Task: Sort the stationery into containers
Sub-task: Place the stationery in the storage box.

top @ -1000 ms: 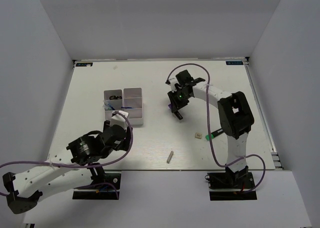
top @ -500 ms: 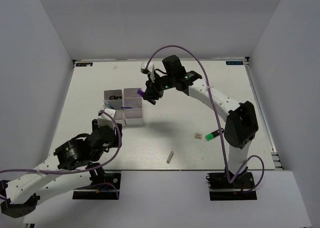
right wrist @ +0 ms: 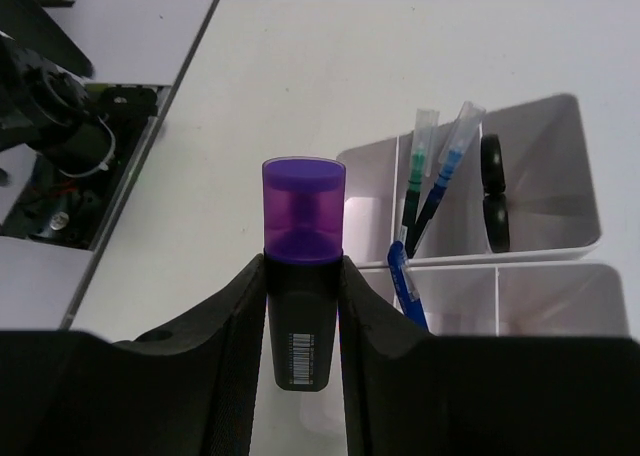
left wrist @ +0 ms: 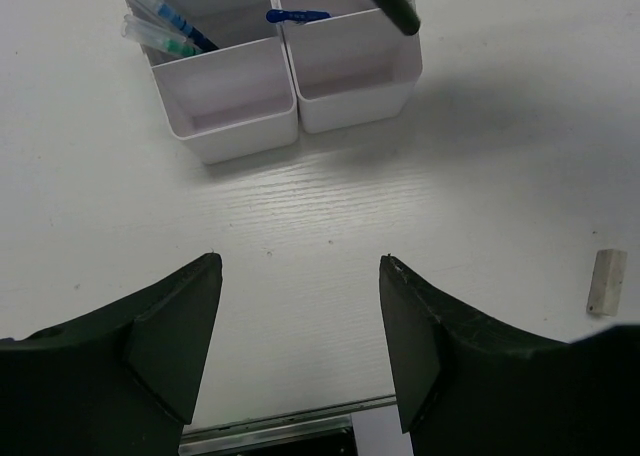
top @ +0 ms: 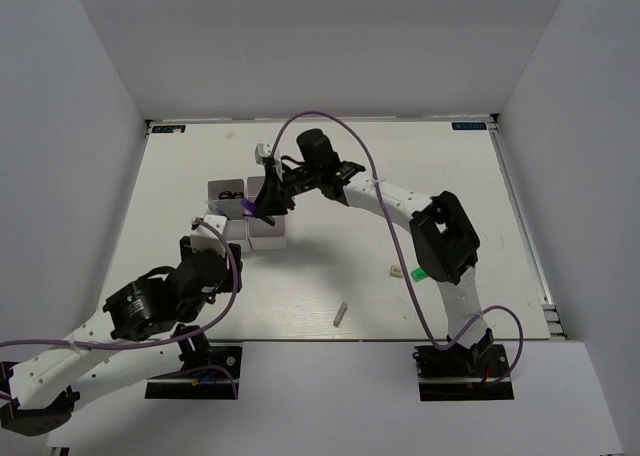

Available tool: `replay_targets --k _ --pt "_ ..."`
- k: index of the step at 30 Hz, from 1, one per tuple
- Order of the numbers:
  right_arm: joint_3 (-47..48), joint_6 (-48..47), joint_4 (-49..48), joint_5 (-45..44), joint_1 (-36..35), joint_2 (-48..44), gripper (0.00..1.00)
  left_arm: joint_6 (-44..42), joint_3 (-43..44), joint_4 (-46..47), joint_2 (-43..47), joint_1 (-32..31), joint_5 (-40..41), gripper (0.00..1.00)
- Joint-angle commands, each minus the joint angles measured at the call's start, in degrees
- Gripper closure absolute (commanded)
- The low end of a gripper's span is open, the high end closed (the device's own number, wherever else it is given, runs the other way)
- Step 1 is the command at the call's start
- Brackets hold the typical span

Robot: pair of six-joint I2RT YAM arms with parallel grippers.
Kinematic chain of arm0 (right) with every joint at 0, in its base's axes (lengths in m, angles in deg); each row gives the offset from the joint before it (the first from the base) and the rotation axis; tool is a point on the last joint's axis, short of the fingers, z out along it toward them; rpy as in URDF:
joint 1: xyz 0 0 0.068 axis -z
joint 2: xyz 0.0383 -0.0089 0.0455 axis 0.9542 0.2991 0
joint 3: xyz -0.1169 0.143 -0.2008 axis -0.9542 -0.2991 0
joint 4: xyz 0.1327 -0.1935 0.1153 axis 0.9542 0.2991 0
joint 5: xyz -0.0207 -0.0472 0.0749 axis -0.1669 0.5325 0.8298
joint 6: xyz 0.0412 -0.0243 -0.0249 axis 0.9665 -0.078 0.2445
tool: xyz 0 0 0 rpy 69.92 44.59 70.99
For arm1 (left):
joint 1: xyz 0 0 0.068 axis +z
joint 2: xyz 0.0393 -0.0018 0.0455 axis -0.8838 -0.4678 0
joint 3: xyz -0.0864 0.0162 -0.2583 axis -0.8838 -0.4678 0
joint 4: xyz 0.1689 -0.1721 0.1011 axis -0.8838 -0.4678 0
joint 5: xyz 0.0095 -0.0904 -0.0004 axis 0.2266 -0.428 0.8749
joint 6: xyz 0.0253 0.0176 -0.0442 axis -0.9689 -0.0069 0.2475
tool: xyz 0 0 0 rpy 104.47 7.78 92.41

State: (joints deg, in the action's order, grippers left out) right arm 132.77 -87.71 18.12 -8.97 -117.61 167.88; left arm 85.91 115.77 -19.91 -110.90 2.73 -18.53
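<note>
Purple marker (right wrist: 303, 211) is clamped in the right gripper (right wrist: 302, 276) and held above the white tray (right wrist: 560, 251), where thin pens (right wrist: 447, 176) are seen in one compartment. The left gripper (left wrist: 300, 326) is spread wide over the desk (left wrist: 500, 176).

Fixed overhead view, close wrist views looking down, all sharing tray (left wrist: 355, 81)
</note>
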Motion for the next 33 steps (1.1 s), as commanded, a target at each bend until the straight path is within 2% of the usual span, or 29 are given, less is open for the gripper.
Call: replay_targets --k 1,11,14,19,21,30,33 --pt "1.1 -3.1 -4.5 0.3 -0.8 2.1 1.00 0.4 -0.3 -0.6 1.2 0.0 -0.4 0.26" --pt "-0.2 -13.2 4.0 -3.0 -0.6 3.4 0.99 0.4 -2.6 -1.6 3.8 0.0 -0.5 0.26" --pt "-0.5 -15.2 5.9 -2.8 -0.5 3.3 0.84 0.8 -3.2 -1.5 4.3 0.0 -0.7 0.26" --pt "-1.1 -17.4 8.2 -3.5 -0.7 2.6 0.67 1.1 -3.8 -1.3 4.1 0.0 -1.2 0.26" --pt "-1.1 -18.3 8.9 -3.8 -0.8 2.4 0.66 1.3 -4.0 -0.9 3.9 -0.1 -1.5 0.26" --pt "-1.2 -18.4 9.6 -4.6 -0.7 1.3 0.47 1.5 -3.7 -0.5 1.8 0.0 -2.3 0.26" --pt "-0.6 -17.3 10.1 -4.5 -0.3 0.0 0.49 1.3 -3.2 -0.8 1.5 0.0 -2.4 0.28"
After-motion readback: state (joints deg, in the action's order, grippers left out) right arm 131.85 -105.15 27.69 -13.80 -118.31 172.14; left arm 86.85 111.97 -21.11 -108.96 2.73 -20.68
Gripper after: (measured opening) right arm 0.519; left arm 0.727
